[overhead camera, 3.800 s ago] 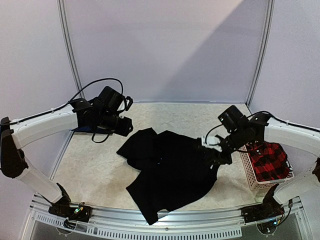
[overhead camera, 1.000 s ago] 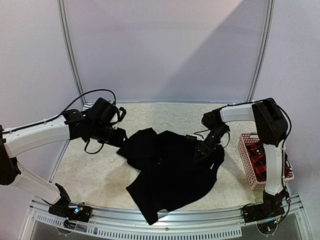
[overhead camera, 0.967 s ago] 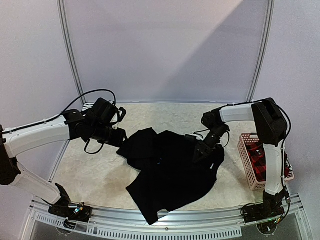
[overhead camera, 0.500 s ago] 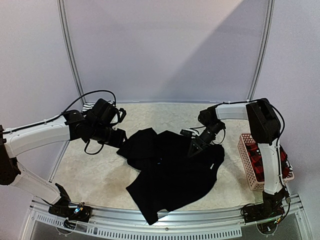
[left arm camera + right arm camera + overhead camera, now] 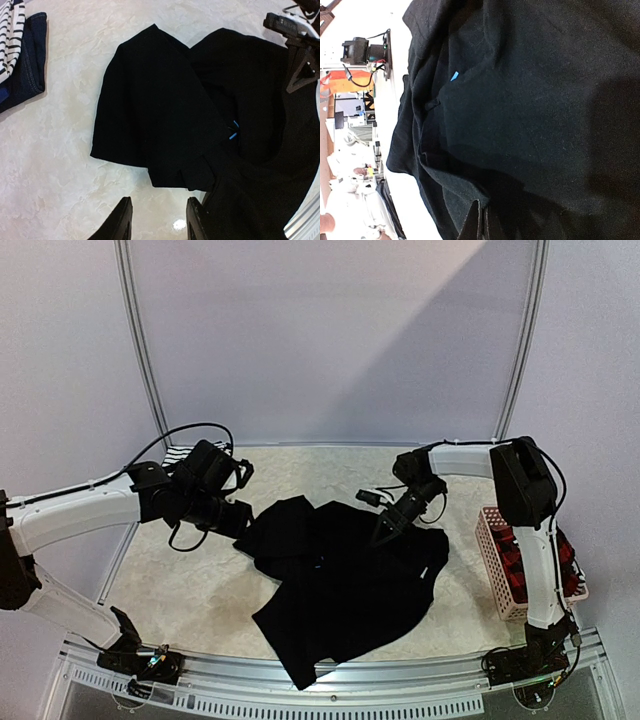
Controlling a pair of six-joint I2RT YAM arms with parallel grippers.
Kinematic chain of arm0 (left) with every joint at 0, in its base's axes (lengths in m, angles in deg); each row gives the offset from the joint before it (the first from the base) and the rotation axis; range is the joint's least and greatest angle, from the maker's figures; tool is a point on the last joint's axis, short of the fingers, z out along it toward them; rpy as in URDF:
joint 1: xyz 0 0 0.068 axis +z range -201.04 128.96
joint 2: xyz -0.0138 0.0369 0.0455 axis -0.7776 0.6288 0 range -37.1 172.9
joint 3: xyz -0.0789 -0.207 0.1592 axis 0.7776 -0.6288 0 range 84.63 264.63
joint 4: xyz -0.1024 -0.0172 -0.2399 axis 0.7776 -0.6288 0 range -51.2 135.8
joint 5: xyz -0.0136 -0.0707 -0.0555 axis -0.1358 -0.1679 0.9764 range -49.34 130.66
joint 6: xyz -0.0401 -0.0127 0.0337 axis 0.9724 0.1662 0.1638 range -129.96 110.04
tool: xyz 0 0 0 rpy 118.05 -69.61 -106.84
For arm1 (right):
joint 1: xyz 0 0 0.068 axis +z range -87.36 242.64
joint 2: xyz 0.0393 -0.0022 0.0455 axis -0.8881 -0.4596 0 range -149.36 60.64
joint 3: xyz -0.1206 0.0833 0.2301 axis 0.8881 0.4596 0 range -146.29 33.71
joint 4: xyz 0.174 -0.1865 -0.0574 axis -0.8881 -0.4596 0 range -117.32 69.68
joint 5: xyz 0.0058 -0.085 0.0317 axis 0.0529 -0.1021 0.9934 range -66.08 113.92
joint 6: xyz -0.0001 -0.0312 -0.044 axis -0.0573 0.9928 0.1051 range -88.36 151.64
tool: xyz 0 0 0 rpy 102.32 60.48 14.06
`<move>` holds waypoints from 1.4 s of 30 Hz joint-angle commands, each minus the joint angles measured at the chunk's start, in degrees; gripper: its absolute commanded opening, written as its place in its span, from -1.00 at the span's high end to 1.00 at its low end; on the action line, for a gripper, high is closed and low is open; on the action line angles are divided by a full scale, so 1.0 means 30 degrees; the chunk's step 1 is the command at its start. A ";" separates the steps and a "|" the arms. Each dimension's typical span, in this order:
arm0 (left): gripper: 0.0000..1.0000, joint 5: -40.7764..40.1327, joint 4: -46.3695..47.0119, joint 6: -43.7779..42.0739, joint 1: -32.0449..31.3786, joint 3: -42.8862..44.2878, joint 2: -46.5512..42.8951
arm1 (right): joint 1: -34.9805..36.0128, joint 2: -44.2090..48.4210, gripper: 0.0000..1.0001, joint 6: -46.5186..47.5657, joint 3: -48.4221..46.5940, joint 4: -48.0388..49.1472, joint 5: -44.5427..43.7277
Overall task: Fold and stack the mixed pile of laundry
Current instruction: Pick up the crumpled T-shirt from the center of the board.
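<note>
The large black shirt [image 5: 340, 585] lies crumpled across the middle of the table, with a small blue mark [image 5: 232, 131] near its collar. My right gripper [image 5: 384, 530] is down on the shirt's far edge and shut on a fold of that black cloth [image 5: 485, 200]. My left gripper [image 5: 159, 222] hovers open over bare table just beside the shirt's left sleeve [image 5: 135, 115], with nothing between its fingers. A striped tank top [image 5: 10, 35] and a navy piece [image 5: 25, 60] lie at the far left. The red-black plaid shirt [image 5: 568, 562] sits in the basket.
A pink slotted basket [image 5: 490, 540] stands at the right edge, behind the right arm's upright link. Metal frame posts and the pale back wall close off the table's far side. A metal rail [image 5: 330, 680] runs along the near edge.
My right gripper moved left and down onto the shirt's far edge and closed on the cloth. The left arm has hardly moved and stays open.
</note>
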 commanded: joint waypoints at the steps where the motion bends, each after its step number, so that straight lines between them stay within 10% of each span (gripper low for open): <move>1: 0.24 0.0542 -0.0342 -0.1422 -0.0882 -0.0155 0.0104 | -0.0133 0.1554 0.99 0.0818 0.0231 0.0111 -0.0924; 14: 0.23 0.0625 -0.1580 -0.4702 -0.2554 0.4047 0.6168 | -0.2918 1.1182 0.99 0.0676 0.4603 0.3241 -0.4243; 32: 0.09 -0.1386 -0.4570 -0.4159 -0.3617 1.1071 1.4433 | -0.4883 1.3039 0.99 0.0136 0.6903 0.5007 -0.3550; 38: 0.29 -0.2488 -0.6109 -0.4146 -0.3788 1.2152 1.5087 | -0.4928 1.3233 0.99 0.0133 0.6999 0.5082 -0.3461; 42: 0.91 -0.2859 -0.6347 -0.4116 -0.3796 1.2101 1.4673 | -0.4987 1.3263 0.99 0.0174 0.7029 0.5106 -0.3499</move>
